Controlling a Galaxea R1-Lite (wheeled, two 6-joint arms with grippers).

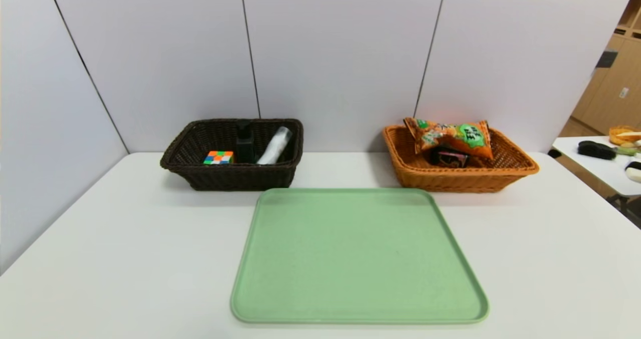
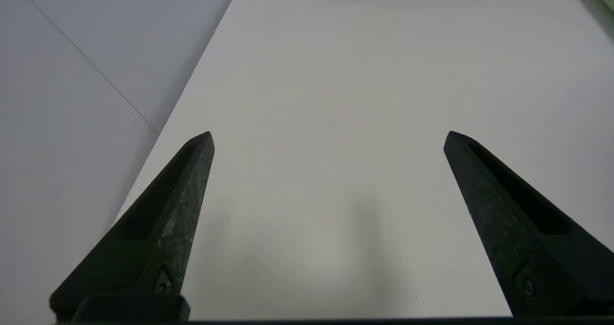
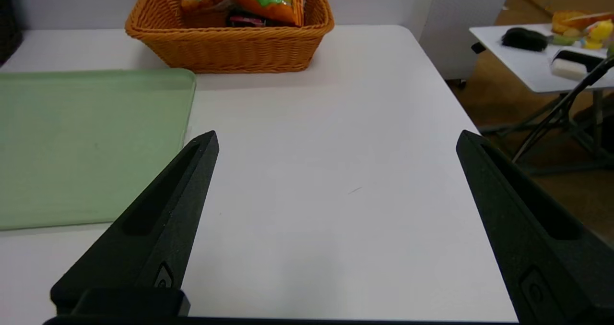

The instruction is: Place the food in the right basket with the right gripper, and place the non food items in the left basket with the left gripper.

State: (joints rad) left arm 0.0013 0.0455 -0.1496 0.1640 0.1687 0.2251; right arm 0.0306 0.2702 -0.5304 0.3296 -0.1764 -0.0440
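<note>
1. Lying flat at the middle of the smooth white tabletop (image 1: 100, 259): a matte pale-green tray (image 1: 358, 256), rectangular with rounded corners and a low raised rim, nothing on it.
2. Standing behind the tray's left corner: a dark brown woven basket (image 1: 233, 176), rectangular with flaring wicker walls. Holding a multicoloured puzzle cube (image 1: 218, 157), a black bottle (image 1: 245, 142) upright, and a white tube (image 1: 274, 146) leaning against the far wall.
3. Standing behind the tray's right corner: an orange woven basket (image 1: 460, 176) of the same shape. Holding a glossy, crinkled orange snack bag (image 1: 450, 137) tilted above the rim, and beneath it a small dark packet (image 1: 449, 157).
4. Hovering over bare tabletop near the left edge: left pincer (image 2: 328, 140), tapered black fingers (image 2: 168, 219) spread wide, gripping nothing.
5. Hovering over bare tabletop just right of the tray: right pincer (image 3: 336, 140), likewise spread wide and empty, pointing toward the orange basket.
</note>
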